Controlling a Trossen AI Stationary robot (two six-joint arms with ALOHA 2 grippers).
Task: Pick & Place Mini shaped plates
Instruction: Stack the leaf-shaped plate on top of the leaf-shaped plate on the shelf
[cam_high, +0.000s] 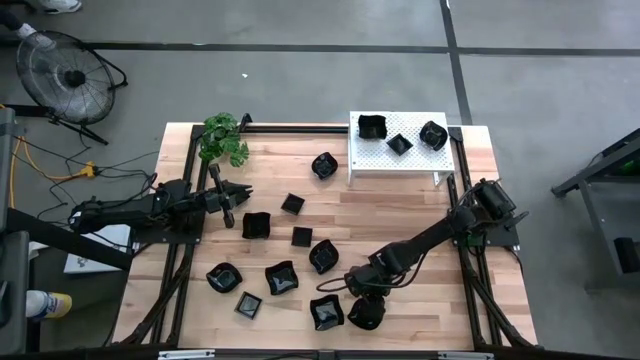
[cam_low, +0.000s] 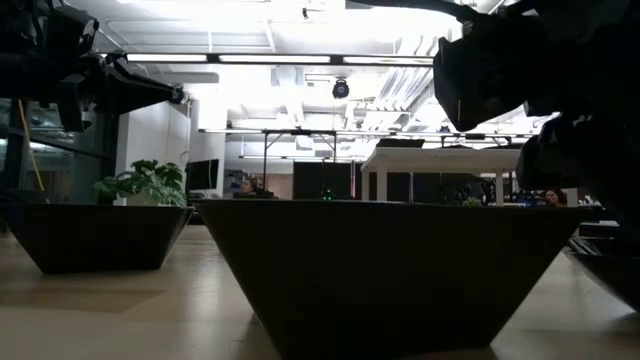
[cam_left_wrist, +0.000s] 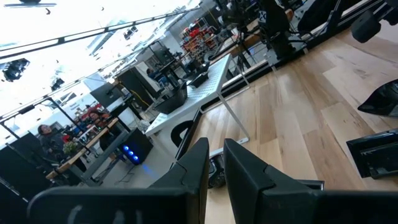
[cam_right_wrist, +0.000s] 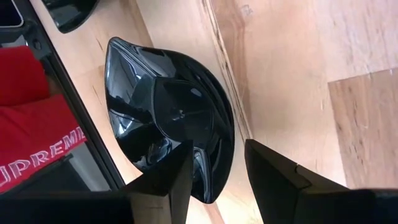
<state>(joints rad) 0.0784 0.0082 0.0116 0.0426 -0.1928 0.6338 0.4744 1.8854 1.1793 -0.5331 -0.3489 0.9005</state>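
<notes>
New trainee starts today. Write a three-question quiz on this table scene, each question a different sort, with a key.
1. True or false: the white rack holds three black plates.
2. Which gripper is low over a plate at the table's near edge? A) left gripper B) right gripper
3. Fill in: beside the left arm, at the table's far corner, stands a green ____.

Key: 1 true. 2 B; the right wrist view shows one of its fingers inside the glossy plate and the other outside its rim. 3 plant.
</notes>
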